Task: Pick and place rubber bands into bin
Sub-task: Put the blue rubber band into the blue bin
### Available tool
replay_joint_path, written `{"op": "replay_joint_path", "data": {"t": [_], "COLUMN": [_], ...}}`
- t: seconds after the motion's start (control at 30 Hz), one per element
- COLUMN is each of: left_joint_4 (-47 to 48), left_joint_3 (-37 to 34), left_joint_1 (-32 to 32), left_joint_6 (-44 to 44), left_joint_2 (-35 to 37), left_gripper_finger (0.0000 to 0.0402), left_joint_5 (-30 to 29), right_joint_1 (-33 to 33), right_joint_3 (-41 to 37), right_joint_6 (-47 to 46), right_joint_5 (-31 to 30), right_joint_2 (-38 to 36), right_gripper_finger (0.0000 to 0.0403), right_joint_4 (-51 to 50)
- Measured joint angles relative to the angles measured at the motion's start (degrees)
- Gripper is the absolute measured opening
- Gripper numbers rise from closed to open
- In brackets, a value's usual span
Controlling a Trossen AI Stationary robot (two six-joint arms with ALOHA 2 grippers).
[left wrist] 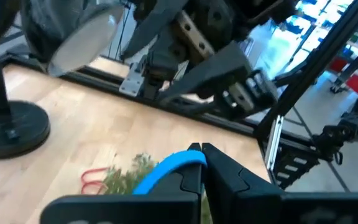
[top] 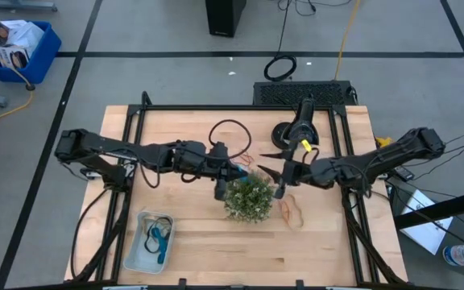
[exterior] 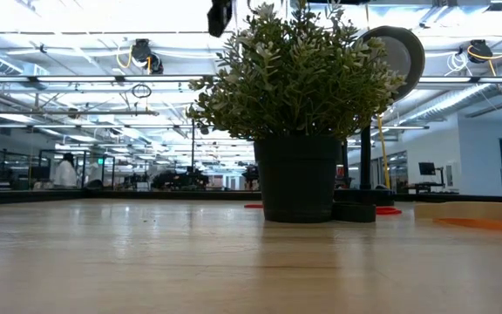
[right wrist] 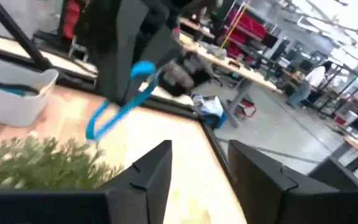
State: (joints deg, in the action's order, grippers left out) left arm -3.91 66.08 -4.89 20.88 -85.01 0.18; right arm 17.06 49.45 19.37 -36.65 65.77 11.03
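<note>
A blue rubber band [right wrist: 118, 107] hangs above the small potted plant [top: 250, 198], with my left gripper [left wrist: 201, 149] shut on it. My right gripper [right wrist: 197, 163] faces it from the table's right side, just right of the plant, open and with nothing between its fingers. Orange and tan rubber bands [top: 289, 211] lie on the wood right of the plant, and reddish ones [left wrist: 92, 180] lie beyond it. The pale bin [top: 133, 254] stands at the near left with blue bands [top: 159, 239] inside. My left gripper pinches the blue rubber band at one end of its loop [left wrist: 188, 158], right at the free ends of its two fingers. The fingers come nearly level from the table's left. The band is lifted clear and droops slack below the fingers [right wrist: 98, 127] over the plant.
A black stand with a round disc [top: 284, 133] rises behind the plant. A black cable loop [top: 230, 133] lies on the floor beyond the table. Black frame rails [top: 135, 141] run along both table sides. Bare wood lies between the plant and the bin.
</note>
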Motion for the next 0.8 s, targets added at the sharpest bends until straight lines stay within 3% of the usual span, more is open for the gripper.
{"op": "replay_joint_path", "data": {"t": [0.2, 0.37, 0.5, 0.8], "left_joint_4": [11.1, 23.9, 34.7, 60.1], "left_joint_3": [0.1, 0.1, 0.1, 0.0], "left_joint_1": [-0.5, -2.0, -4.0, -10.1], "left_joint_6": [1.3, 7.2, 14.3, 35.2], "left_joint_2": [5.8, 11.1, 14.5, 17.4], "left_gripper_finger": [0.0008, 0.0005, 0.0009, 0.0007], "left_joint_5": [-0.2, -0.2, -1.5, -5.0], "right_joint_1": [3.6, 5.9, 6.7, 6.6], "right_joint_3": [0.0, 0.0, -0.4, -7.3], "right_joint_6": [-5.6, -13.3, -18.8, -23.9], "right_joint_5": [-0.9, -0.8, -0.6, -0.7], "right_joint_2": [-2.3, -2.4, -2.0, -2.2], "right_gripper_finger": [0.0159, 0.0156, 0.0157, 0.0154], "right_joint_4": [-8.7, -16.4, -21.8, -21.3]}}
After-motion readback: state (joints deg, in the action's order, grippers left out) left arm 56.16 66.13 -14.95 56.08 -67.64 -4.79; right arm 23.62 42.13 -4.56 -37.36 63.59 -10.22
